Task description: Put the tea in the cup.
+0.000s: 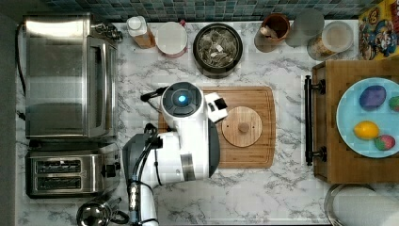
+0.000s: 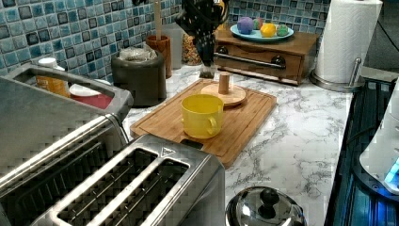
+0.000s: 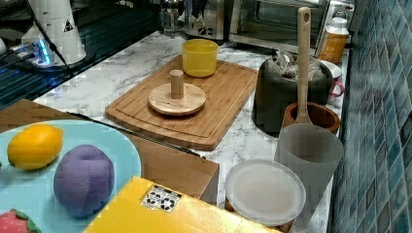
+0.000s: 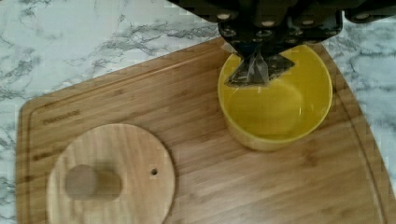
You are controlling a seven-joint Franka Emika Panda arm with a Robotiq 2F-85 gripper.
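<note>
Bamboo cutting board (image 4: pixel 196 163) carried the yellow cup (image 4: pixel 275 109) and, close beside it, the wooden lid (image 4: pixel 109 175). Dark canister (image 1: pixel 218 49) behind the board held the remaining tea bags. Gripper (image 4: pixel 256 56) hung over the cup mouth, fingers pinching one tea bag (image 4: pixel 254 72). Best move, judged: centre the bag above the opening, lower, then release so it clears the rim.

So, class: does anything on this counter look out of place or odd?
Only the round wooden lid: it lies on the cutting board while the dark canister stands open. Nothing looks spilled or damaged.
</note>
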